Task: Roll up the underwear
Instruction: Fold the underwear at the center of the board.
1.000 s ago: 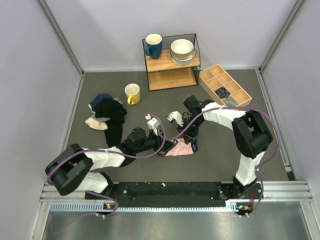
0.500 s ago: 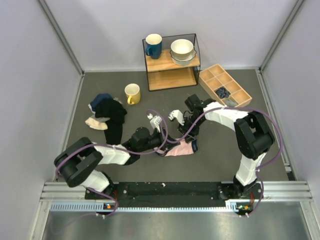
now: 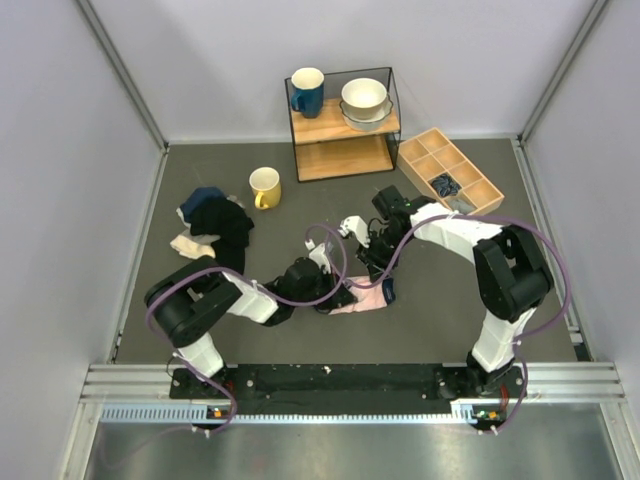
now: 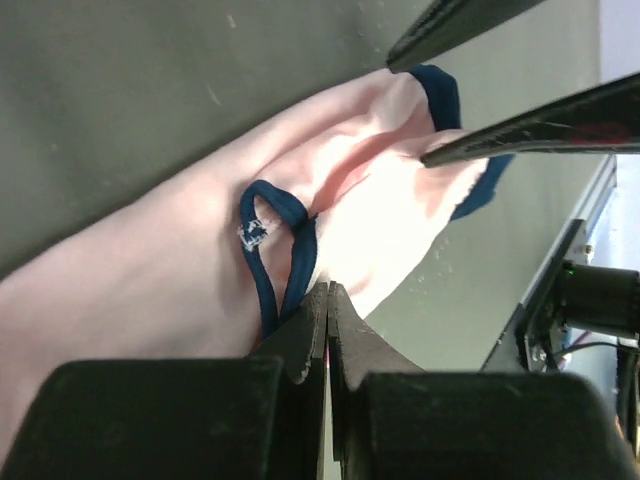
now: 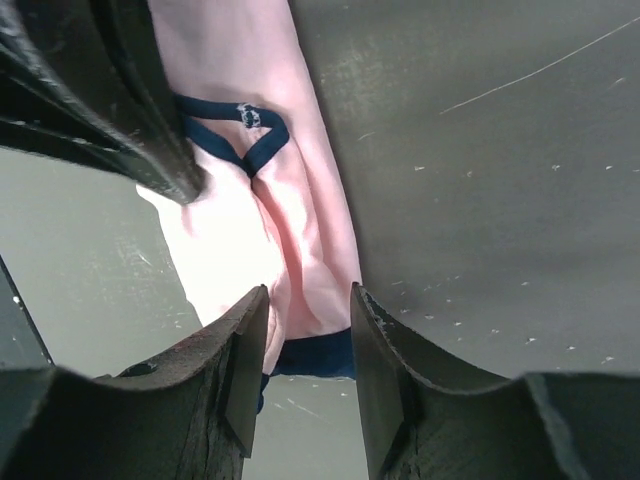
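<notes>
The underwear is light-pink with navy edging and lies bunched on the grey mat near the middle. My left gripper is at its left end. In the left wrist view the gripper has its jaws pressed together on the pink fabric, beside a navy edging loop. My right gripper is over the right end. In the right wrist view it is open, and its fingers straddle a fold of the underwear close to the mat.
A pile of black garments and a small beige cloth lie at the left. A yellow mug stands behind them. A shelf with a blue mug and bowls is at the back. A wooden divided tray is at the back right.
My left arm has swung its elbow to the right and pushed the gripper further into the underwear's left end. The right gripper has hardly moved.
</notes>
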Available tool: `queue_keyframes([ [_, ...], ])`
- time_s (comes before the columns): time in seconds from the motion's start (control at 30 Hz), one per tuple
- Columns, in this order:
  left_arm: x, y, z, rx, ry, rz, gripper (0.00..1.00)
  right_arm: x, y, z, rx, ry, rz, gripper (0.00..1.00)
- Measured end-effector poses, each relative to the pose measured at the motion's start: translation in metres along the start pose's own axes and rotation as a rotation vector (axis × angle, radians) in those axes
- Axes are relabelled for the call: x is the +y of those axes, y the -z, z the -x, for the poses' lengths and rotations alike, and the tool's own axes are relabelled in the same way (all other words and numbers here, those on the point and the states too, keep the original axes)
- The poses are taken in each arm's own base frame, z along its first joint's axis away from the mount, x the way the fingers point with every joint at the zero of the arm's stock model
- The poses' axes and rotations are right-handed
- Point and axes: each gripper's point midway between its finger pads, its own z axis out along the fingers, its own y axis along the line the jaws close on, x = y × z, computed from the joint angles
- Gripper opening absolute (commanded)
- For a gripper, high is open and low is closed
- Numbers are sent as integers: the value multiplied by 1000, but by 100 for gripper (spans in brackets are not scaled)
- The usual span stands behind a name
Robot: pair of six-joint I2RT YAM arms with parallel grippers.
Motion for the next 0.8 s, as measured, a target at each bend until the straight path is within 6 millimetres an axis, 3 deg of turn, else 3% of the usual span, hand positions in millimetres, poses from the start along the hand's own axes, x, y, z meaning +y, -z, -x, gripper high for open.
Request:
queue_keyframes([
  [0.3, 12, -10, 7, -15, -34, 43, 1, 2, 3, -4, -1, 10, -10, 39],
  [0.5, 11, -14, 10, -24, -56, 23, 1, 15, 39, 14, -90, 118, -55, 38],
  [0.6, 10, -15, 11, -30, -70, 14, 1, 30, 55, 21, -139, 200, -53, 31],
  [0.73, 10, -16, 12, -35, -67, 10, 1, 39, 48, 14, -123, 227, -14, 18],
  [0.8, 10, -16, 12, -35, -54, 5, 1, 39, 37, 8, -97, 218, 15, 17],
])
